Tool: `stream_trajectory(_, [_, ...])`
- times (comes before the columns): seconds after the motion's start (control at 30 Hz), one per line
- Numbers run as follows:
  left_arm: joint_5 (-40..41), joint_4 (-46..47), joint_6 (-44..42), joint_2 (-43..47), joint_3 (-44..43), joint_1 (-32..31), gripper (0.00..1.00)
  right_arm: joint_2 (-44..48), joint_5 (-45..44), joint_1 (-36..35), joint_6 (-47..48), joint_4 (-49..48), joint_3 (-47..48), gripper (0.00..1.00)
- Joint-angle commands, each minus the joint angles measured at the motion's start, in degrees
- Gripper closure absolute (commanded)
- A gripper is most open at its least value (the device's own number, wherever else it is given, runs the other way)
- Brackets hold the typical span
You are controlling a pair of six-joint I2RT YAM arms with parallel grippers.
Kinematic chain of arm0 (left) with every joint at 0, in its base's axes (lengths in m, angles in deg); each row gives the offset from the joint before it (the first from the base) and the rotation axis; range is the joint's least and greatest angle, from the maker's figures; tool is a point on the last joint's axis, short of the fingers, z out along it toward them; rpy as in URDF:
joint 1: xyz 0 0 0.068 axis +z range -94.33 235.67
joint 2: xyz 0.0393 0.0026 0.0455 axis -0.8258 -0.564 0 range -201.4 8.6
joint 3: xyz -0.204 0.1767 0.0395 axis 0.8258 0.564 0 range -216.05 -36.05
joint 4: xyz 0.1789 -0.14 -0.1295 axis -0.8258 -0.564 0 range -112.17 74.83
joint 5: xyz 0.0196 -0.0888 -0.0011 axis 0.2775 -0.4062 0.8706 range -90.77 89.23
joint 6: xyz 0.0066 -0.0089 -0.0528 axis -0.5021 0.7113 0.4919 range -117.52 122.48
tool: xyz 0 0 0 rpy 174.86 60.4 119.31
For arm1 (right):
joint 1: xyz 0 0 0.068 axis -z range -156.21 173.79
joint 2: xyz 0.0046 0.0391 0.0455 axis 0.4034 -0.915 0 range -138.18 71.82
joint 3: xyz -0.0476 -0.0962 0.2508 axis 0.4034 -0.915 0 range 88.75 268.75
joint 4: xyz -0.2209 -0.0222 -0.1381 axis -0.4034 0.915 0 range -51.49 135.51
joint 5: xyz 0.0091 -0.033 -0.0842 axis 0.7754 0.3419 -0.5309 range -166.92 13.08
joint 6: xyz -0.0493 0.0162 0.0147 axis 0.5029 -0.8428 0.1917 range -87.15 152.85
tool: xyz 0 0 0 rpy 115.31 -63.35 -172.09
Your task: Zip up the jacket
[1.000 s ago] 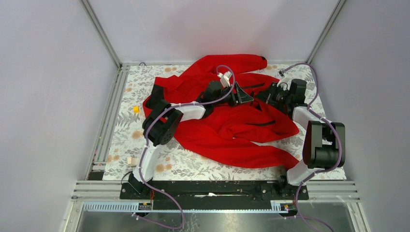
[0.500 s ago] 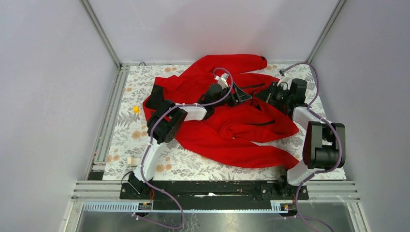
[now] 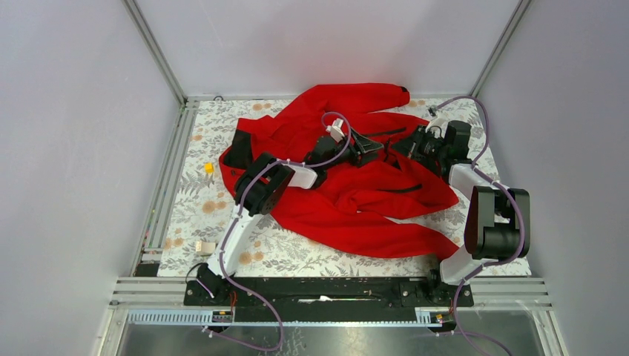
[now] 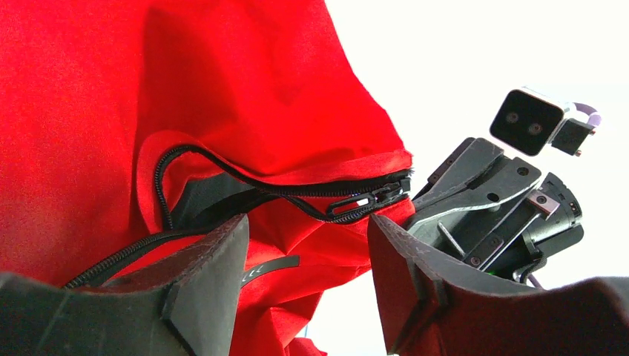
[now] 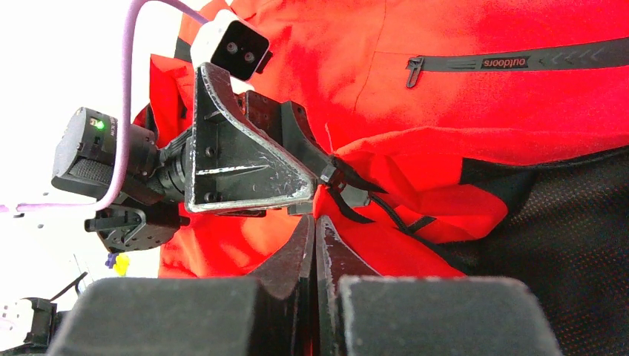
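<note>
The red jacket lies crumpled across the middle of the table, unzipped, with its black lining showing. My left gripper hovers open over its centre. In the left wrist view the open gripper sits just below the black zipper pull, with red cloth between the fingers. My right gripper faces it from the right. In the right wrist view it is shut, with a sliver of the jacket pinched at its tips, beside the zipper end.
The table has a flower-patterned cover. A small yellow block and a pale block lie at its left. A metal rail runs along the left edge. Grey walls close in the back and sides.
The left arm's elbow has swung right and forward, and its gripper has edged a little to the left over the jacket. The right arm has not moved.
</note>
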Motion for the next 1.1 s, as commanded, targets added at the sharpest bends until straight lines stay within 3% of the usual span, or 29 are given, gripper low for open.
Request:
stream_trajectory(0.0, [-1.26, 7.13, 3.15, -0.03, -2.59, 0.07, 0.39, 2.73, 1.45, 0.09, 0.24, -1.93, 0.19, 1.00])
stream_trajectory(1.07, [-2.18, 13.32, 10.59, -3.57, -5.77, -0.34, 0.41, 2.60, 1.14, 0.08, 0.84, -0.86, 0.61, 1.00])
